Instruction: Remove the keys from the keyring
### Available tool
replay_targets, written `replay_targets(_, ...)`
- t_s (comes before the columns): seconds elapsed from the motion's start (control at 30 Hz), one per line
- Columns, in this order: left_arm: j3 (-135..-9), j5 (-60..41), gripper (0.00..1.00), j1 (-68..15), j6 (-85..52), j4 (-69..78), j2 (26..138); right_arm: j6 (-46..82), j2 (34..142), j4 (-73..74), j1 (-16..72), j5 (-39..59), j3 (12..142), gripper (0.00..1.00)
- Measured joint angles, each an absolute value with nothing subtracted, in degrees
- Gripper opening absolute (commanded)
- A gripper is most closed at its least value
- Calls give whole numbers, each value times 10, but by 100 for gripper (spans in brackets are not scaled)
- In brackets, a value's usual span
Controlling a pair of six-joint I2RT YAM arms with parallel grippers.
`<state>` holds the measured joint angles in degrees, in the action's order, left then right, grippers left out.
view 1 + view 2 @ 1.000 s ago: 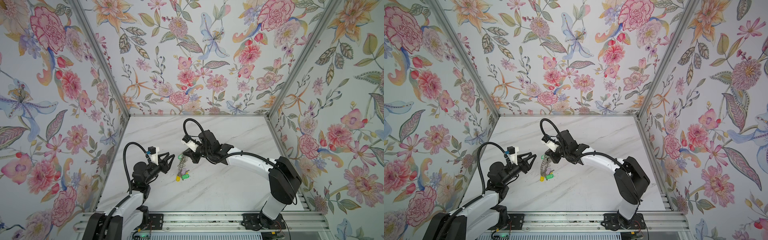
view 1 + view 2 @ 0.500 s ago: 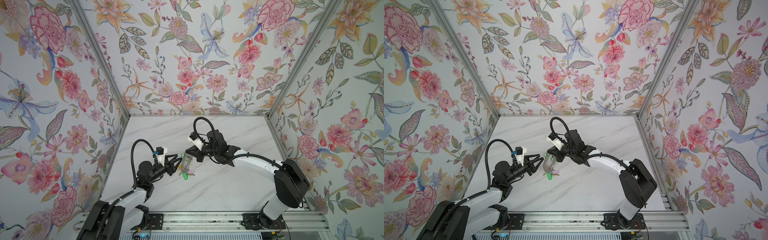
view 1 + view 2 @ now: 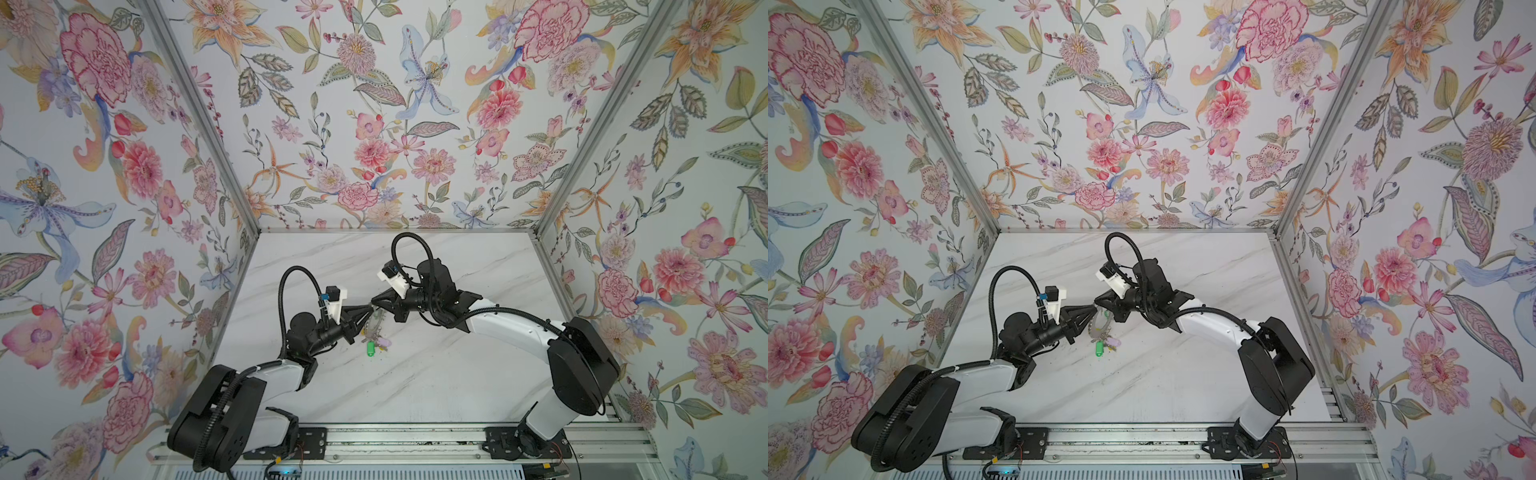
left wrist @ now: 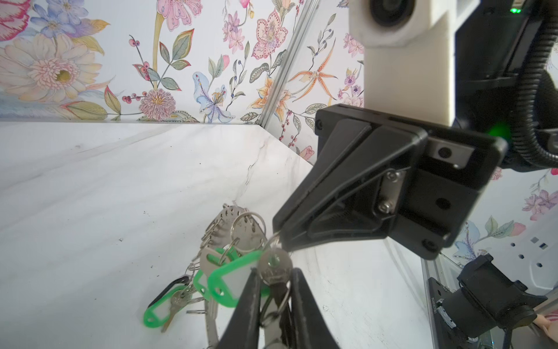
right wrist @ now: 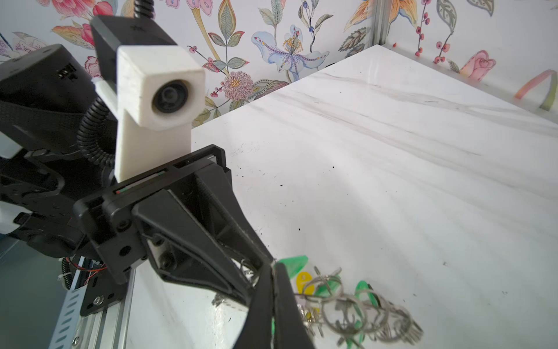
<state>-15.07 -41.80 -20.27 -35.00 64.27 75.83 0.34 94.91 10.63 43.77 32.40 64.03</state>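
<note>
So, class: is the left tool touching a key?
Touching. The left wrist view shows the left tool closed on a silver key. The blade is pinched inside and the round head sticks out.

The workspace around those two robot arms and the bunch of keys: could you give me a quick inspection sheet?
Surface: white marbled table, a few dark specks.
Job's things: keyring tilted up, keys with green, lilac, yellow and black tags hanging above the table.
Clutter: nothing seen.
Grippers: left gripper closed on a silver key; right gripper shut on a wire loop.
Cables: black ribbed cables arch over both wrists, clear of the keys.
Surroundings: floral walls, metal rail in front.
</note>
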Motion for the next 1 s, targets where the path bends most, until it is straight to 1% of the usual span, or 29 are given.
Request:
replay_targets(0.13,-151,-418,0,-203,-354,652,766,10,949,106,434,332,640,0)
replay_targets(0.3,-151,-418,0,-203,-354,656,766,14,949,107,432,340,641,0)
replay_targets(0.4,-151,-418,0,-203,-354,657,766,16,949,106,430,345,641,3)
replay_targets(0.6,-151,-413,0,-203,-354,660,766,34,949,114,426,372,641,23)
replay_targets(0.67,-151,-412,0,-203,-354,656,766,43,949,123,425,382,639,27)
replay_targets(1.0,-152,-401,0,-203,-351,642,765,65,924,131,401,386,616,28)
